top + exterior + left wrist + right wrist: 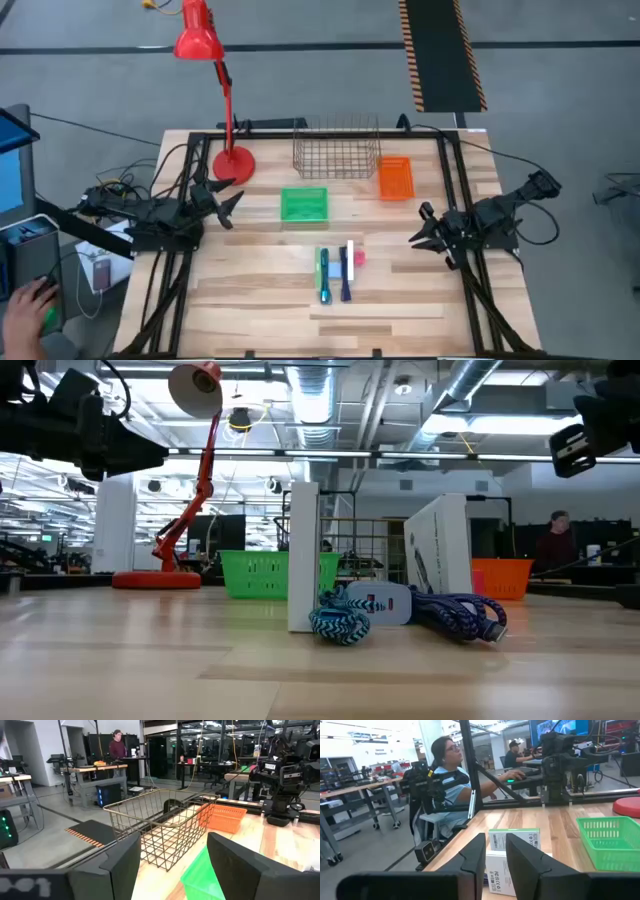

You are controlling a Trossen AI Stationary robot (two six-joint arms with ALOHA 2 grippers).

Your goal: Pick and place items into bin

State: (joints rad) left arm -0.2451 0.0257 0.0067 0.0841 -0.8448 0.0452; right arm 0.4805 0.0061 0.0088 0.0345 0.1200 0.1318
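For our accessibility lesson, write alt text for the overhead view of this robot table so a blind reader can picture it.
Seen from above, a small cluster of items, cables, a white packet and little blocks, lies mid-table between two parked arms: the left gripper open, the right gripper shut and empty. Behind them stand a green basket, a wire basket, an orange bin and a red desk lamp.

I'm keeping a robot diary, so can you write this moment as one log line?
stage: not started | left gripper: open, left edge | right gripper: shut, right edge | cables, packet: on table | bins: green, orange, wire
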